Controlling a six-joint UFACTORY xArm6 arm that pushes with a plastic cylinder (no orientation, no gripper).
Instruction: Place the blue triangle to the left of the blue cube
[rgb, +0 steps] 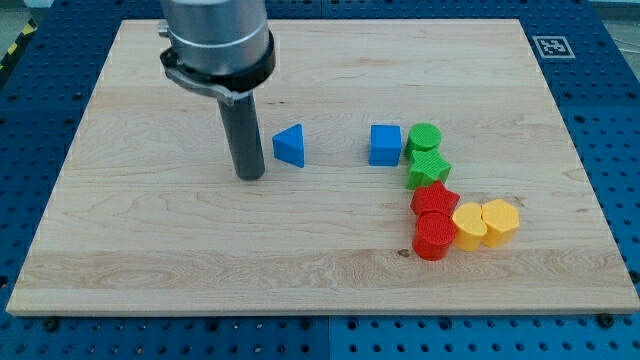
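The blue triangle (290, 146) lies on the wooden board near the middle. The blue cube (385, 145) sits to its right, with a gap of about two blocks' width between them. My tip (250, 176) rests on the board just left of the blue triangle, slightly lower in the view, close to it; I cannot tell whether they touch.
A green cylinder (424, 137) touches the cube's right side, with a green star-like block (428, 170) below it. Below those are a red block (434, 199), a red cylinder (434, 236) and two yellow blocks (469, 227) (500, 220). The board's edge (300, 312) runs along the view's bottom.
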